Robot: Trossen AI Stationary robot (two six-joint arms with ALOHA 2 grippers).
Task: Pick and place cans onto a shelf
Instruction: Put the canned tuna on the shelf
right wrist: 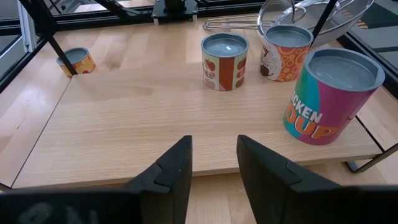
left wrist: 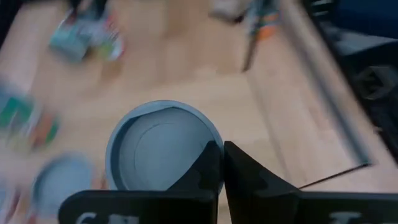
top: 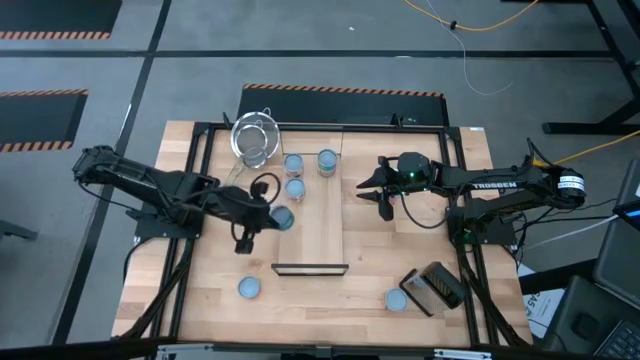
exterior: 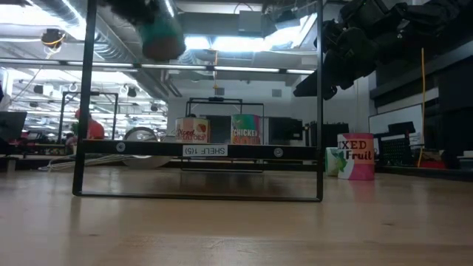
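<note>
The shelf [top: 322, 225] is a long light wood board raised on a black frame [exterior: 199, 150]. Three cans [top: 293, 163] [top: 327, 162] [top: 295, 187] stand on its far part. They also show in the right wrist view [right wrist: 224, 61] [right wrist: 284, 53] [right wrist: 333, 93]. My left gripper [top: 272, 217] is shut on a pale-topped can [top: 284, 218] at the shelf's left edge. That can shows high above the shelf in the low view [exterior: 159, 33]. My right gripper [top: 375, 190] is open and empty to the right of the shelf, its fingers [right wrist: 180, 168] pointing at it. Four more cans [top: 248, 288] [top: 396, 299] stand on the table. My left gripper pinches the rim of the can's top [left wrist: 214, 142] on the side nearest the wrist. One fingertip [left wrist: 208, 163] lies over the pale blue top and the other [left wrist: 242, 163] outside the wall. The fingers slant down from the table's left. The can is lifted clear, top up.
A wire-mesh strainer [top: 253, 138] lies at the far left of the shelf. A dark rectangular box [top: 435, 288] lies near right. A pink-labelled tin [exterior: 357, 157] and a green one [exterior: 334, 161] stand right of the shelf in the low view.
</note>
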